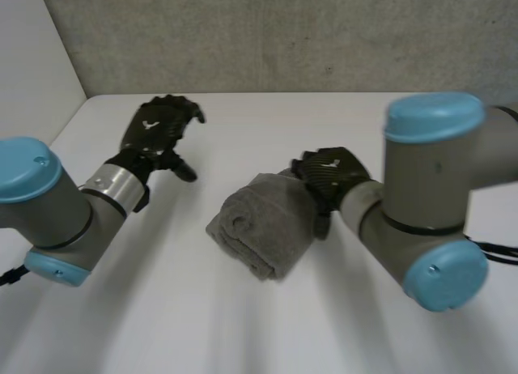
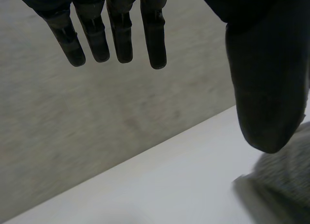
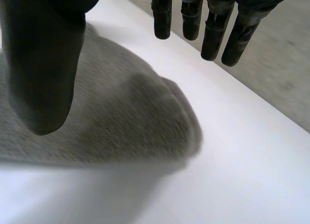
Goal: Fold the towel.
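Grey towel point(image 1: 263, 224) lies on the white worktop point(image 1: 162, 309), folded into a thick bundle with rounded ends, roughly mid-worktop, between the two arms.

Right hand point(image 1: 330, 176) sits at the towel's end on the right arm's side. Right wrist view: fingers point(image 3: 213, 35) straight and side by side, reaching past the towel point(image 3: 121, 117) over bare worktop. The thumb is held well apart from them, over the cloth. Nothing pinched. Contact between thumb and cloth: cannot tell.

Left hand point(image 1: 158, 127) is well apart from the towel, toward the grey wall point(image 1: 283, 34). Left wrist view: fingers point(image 2: 155, 30) straight, slightly spread, thumb wide of them, holding nothing. One towel end point(image 2: 286, 180) shows beside the thumb.
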